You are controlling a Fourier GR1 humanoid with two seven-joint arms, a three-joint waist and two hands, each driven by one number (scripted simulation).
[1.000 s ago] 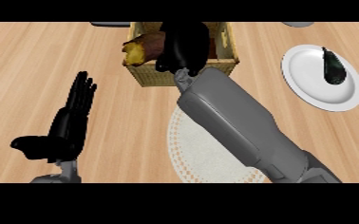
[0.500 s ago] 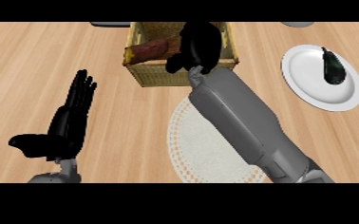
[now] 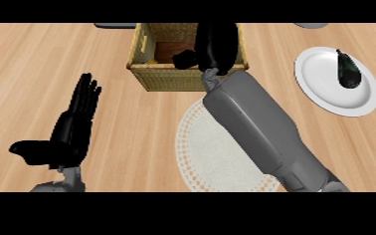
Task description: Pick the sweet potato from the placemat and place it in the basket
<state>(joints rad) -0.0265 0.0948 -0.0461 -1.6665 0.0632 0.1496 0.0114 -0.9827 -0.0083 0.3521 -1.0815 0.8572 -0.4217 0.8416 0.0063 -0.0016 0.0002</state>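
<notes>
Head view: sweet potato [image 3: 170, 51] inside basket [image 3: 158, 77], orientation unclear.

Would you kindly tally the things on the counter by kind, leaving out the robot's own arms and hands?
Wicker basket: 1
Sweet potato, inside the basket: 1
White placemat: 1
White plate: 1
Dark vegetable on the plate: 1
Grey objects cut off at the far edge: 2
Total: 7
</notes>
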